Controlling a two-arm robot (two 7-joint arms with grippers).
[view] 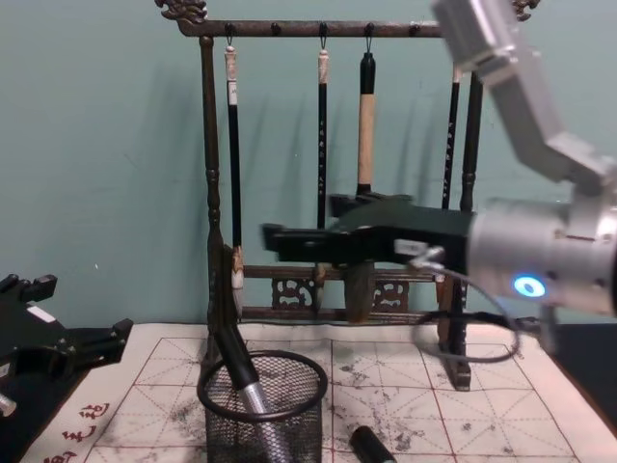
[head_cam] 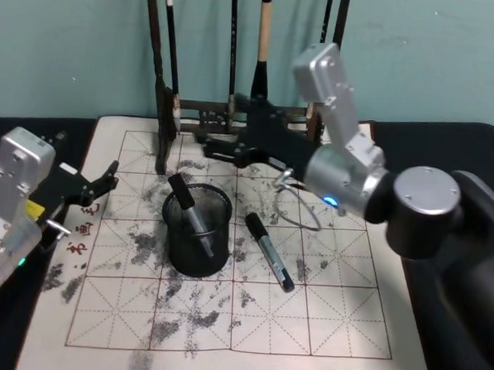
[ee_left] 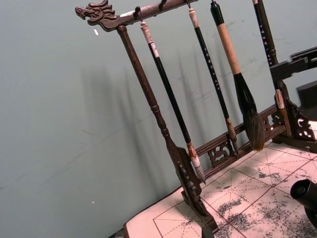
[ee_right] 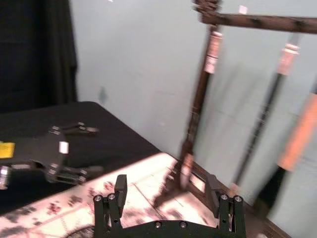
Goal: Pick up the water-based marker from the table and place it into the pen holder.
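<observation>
A black wire-mesh pen holder stands on the ink-stained grid mat. A black and grey marker leans inside it, cap end up. A second black marker lies flat on the mat just right of the holder. My right gripper hovers open and empty above and behind the holder, in front of the brush rack. My left gripper rests open at the mat's left edge.
A tall dark wooden brush rack with several hanging brushes stands along the mat's back edge, close to the right gripper. A teal wall is behind it. The dark tabletop surrounds the mat.
</observation>
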